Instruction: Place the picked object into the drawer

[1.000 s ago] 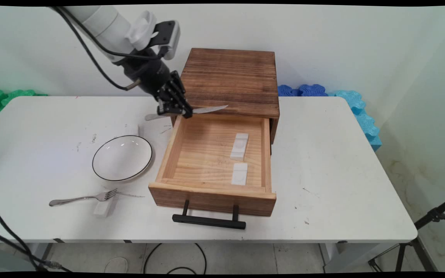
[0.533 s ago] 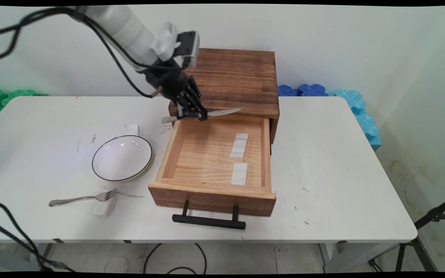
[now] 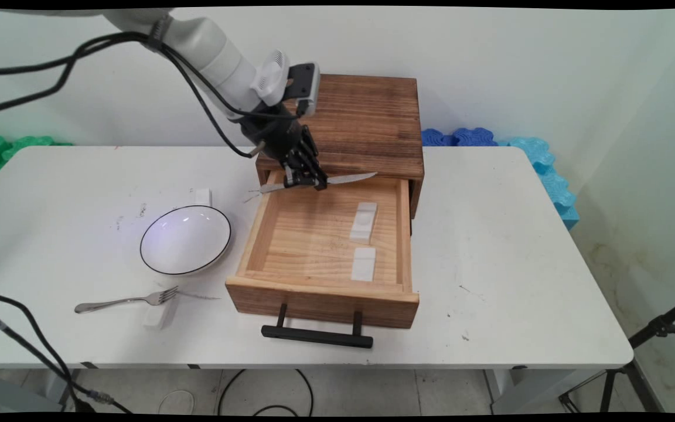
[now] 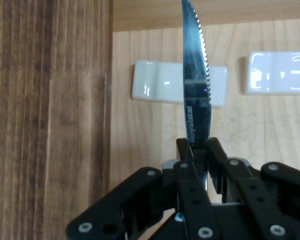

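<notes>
— What is the gripper [image 3: 307,181] doing?
— It is pinching a knife [image 3: 320,181] by its middle, blade level, and hovering over the back of the open drawer [image 3: 267,225].
— And inside the drawer?
— Two white rests [image 3: 363,223] are lying toward its right side; in the hand view the serrated blade [image 4: 196,95] is crossing one [image 4: 155,87].

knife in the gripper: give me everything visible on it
The knife is a silver metal table knife with a serrated blade edge and lettering stamped near the blade's base. The gripper is shut on it about mid-length, holding it roughly level above the back of the open wooden drawer: blade pointing toward the picture's right, handle end sticking out left past the drawer's side wall. Only the gripper touches it. In the hand view it crosses over a white rest lying in the drawer.
</notes>
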{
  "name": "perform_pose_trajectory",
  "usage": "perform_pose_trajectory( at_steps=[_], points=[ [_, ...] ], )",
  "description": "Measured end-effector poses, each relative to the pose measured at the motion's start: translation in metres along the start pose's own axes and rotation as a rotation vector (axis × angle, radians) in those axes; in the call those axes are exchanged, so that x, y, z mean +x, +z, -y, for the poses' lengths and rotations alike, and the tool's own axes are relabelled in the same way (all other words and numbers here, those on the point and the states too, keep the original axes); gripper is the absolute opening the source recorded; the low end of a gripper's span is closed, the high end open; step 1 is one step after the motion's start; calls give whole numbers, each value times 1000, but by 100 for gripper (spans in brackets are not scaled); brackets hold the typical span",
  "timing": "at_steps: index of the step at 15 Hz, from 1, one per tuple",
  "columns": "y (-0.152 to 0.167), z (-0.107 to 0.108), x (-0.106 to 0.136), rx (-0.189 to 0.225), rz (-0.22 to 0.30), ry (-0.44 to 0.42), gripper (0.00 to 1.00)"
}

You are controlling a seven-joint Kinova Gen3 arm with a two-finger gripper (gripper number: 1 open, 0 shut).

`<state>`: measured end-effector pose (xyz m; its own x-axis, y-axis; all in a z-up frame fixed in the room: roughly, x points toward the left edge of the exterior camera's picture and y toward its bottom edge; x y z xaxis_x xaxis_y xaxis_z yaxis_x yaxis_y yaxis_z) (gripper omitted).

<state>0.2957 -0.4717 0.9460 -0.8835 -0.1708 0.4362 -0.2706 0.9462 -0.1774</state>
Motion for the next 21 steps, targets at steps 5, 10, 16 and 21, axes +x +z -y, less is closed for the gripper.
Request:
perform_pose_trajectory(
  at_steps=[5,10,16,21],
  points=[
    [22,2,7,-15,-3,16,0],
    [37,3,11,-25,-6,32,0],
    [48,5,10,-28,-5,41,0],
    [54,5,3,-32,-1,42,0]
  ],
)
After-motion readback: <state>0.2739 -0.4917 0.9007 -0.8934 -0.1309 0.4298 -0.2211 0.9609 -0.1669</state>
